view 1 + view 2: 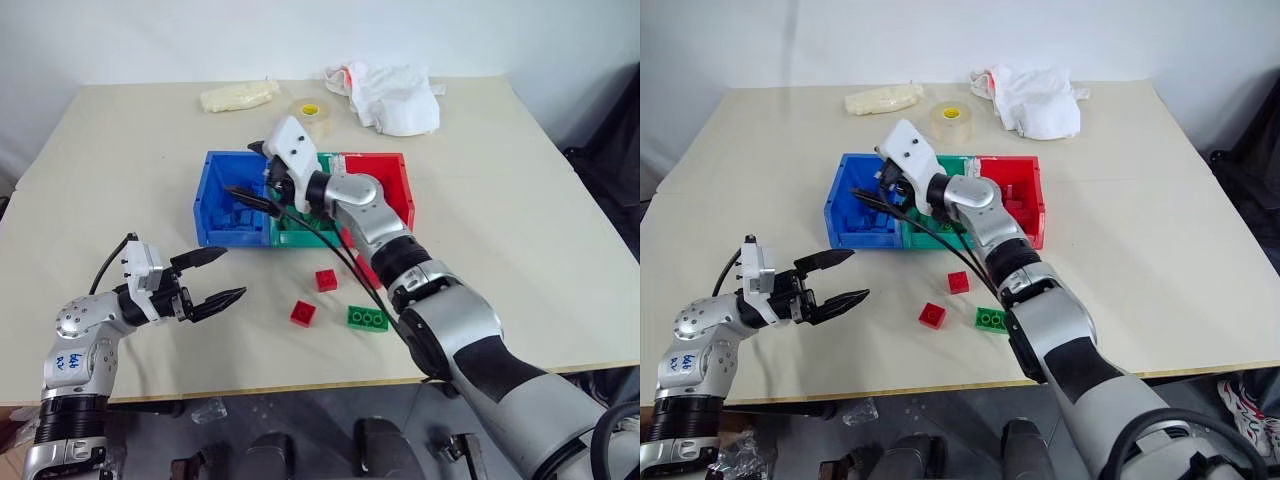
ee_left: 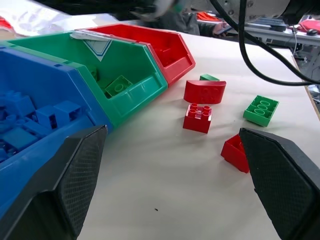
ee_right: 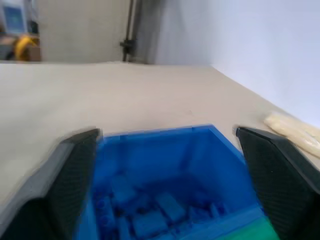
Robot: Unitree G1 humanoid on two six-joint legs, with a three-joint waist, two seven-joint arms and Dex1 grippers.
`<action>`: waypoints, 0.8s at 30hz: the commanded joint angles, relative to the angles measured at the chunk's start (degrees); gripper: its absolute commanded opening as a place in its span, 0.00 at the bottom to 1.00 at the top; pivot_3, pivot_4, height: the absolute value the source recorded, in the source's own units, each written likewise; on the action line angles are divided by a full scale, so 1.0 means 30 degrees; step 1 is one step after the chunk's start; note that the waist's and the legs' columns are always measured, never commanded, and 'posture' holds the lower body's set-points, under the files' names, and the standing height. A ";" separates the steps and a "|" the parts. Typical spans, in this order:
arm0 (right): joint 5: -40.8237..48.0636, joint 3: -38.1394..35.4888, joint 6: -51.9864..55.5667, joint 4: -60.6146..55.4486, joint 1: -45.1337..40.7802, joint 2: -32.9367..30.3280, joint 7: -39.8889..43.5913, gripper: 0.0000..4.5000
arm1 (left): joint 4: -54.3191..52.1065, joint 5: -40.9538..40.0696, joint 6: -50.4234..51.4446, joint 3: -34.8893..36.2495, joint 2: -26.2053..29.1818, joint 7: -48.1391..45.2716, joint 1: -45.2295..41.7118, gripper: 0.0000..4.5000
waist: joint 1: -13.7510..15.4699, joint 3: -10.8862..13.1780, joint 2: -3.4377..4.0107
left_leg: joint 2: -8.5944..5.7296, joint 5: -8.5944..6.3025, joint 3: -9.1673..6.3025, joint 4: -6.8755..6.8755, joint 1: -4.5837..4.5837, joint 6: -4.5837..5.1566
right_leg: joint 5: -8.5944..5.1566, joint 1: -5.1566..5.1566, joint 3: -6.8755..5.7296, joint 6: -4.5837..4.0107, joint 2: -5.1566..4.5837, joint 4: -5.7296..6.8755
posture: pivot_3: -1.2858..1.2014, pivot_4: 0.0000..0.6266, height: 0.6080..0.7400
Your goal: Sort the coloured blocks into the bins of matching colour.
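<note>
While the right gripper (image 1: 250, 172) hangs spread and empty over the blue bin (image 1: 209, 212) at frame centre, its trailing cable (image 1: 330, 250) droops toward the loose blocks below: three red blocks (image 1: 326, 280), (image 1: 303, 313) and two green ones (image 1: 367, 318). Pulling back could drag them. At lower left, the left gripper (image 1: 218, 276) waits spread.

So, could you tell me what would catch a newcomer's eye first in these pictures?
Probably the row of joined bins mid-table, blue, green and red, with the right gripper held open over the blue bin, which holds blue blocks. Next, the loose blocks on the table in front of the bins: three red blocks and two green ones, with the left gripper open beside them.
</note>
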 commanded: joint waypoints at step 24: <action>0.6210 -0.7153 1.1854 -2.1594 2.1300 -1.8732 0.8214 1.00 | 0.0962 -0.0175 -0.0766 0.0085 0.0127 -0.1530 0.0003 1.00 | 0.1605 0.0003 0.0000 | 0.0035 -0.0001 0.0188 0.0034 -0.0009 0.0020 | 0.0016 0.0099 0.0026 0.0018 -0.0013 -0.0313 | 0.52 0.24 1.00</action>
